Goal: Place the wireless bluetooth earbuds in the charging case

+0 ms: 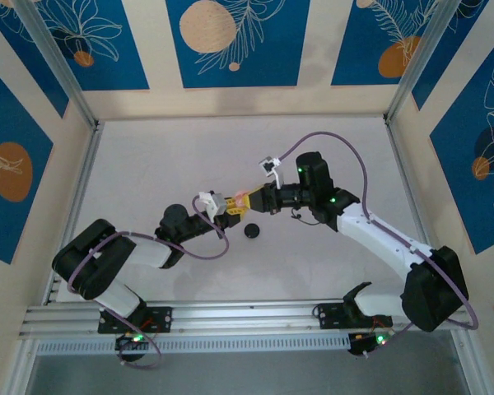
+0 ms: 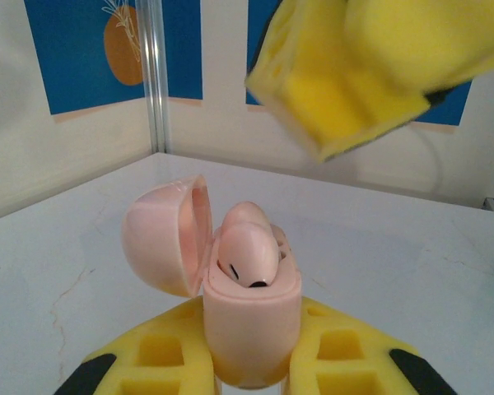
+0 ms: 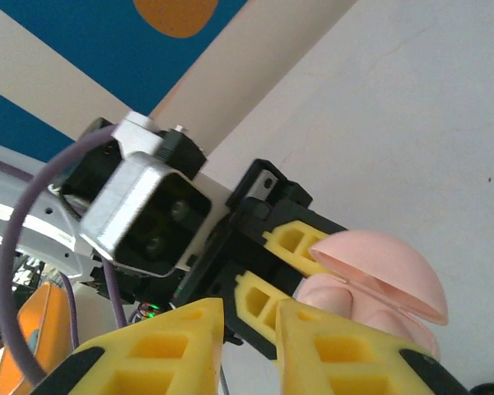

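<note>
My left gripper is shut on the pale pink charging case and holds it upright above the table. The lid stands open to the left. Two pale pink earbuds sit in the case, one in front and one behind it. My right gripper hovers close above the case, its yellow fingers slightly open with nothing between them. In the right wrist view the case lies just to the right of my fingertips.
A small black round object lies on the white table just in front of the two grippers. Low walls with blue panels enclose the table on three sides, and an aluminium rail runs along the near edge.
</note>
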Controlling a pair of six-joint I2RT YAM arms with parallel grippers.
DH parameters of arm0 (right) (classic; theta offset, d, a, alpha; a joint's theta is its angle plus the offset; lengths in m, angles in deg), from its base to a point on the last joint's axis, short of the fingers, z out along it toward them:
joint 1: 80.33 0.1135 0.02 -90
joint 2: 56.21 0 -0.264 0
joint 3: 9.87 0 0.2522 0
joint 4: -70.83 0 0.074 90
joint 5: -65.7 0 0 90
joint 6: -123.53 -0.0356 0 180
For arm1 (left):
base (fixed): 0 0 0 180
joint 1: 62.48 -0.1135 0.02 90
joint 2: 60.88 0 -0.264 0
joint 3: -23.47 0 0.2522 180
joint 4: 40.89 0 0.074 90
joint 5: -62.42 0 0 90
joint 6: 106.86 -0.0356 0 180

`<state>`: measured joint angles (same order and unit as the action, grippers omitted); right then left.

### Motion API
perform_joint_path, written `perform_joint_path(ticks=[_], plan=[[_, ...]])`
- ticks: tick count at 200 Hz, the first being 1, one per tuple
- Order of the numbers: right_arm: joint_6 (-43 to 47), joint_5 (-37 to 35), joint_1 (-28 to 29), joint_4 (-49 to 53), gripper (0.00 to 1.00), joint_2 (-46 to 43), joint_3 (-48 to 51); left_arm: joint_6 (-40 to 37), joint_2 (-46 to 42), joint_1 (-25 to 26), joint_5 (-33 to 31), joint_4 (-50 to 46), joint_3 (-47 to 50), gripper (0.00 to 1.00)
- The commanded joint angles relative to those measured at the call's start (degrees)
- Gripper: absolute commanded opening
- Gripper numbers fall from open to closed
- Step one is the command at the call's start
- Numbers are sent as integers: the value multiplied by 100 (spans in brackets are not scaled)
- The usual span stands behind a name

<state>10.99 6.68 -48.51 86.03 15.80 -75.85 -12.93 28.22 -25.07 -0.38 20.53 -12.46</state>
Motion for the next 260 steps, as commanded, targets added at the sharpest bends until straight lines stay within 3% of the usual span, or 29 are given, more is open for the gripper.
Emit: perform_joint_path(ticks=[1,35,67,122,180,214,237,260], plan=[[392,-242,-88,562,30,-193,-353,-87,-148,56,329,66,-85,10],[737,123,-546,1063,56,-161,-588,-6,-113,58,1010,143,-171,9],[905,891,-683,1325,63,191,-815,288,46,58,1438,453,-298,10],[937,1546,-626,1300,63,591,-789,428,149,64,1415,540,-410,10],[991,2279,-654,972,44,123,-346,507,-18,56,535,86,-316,10],[754,1855,-799,835,40,-224,-11,696,-190,37,31,-457,-320,11],[491,227,-810,1637,47,-137,-261,1315,-393,-112,-396,-1177,-329,11],[100,-854,-709,2528,50,207,-686,2214,-681,-419,-602,-2339,-399,11]])
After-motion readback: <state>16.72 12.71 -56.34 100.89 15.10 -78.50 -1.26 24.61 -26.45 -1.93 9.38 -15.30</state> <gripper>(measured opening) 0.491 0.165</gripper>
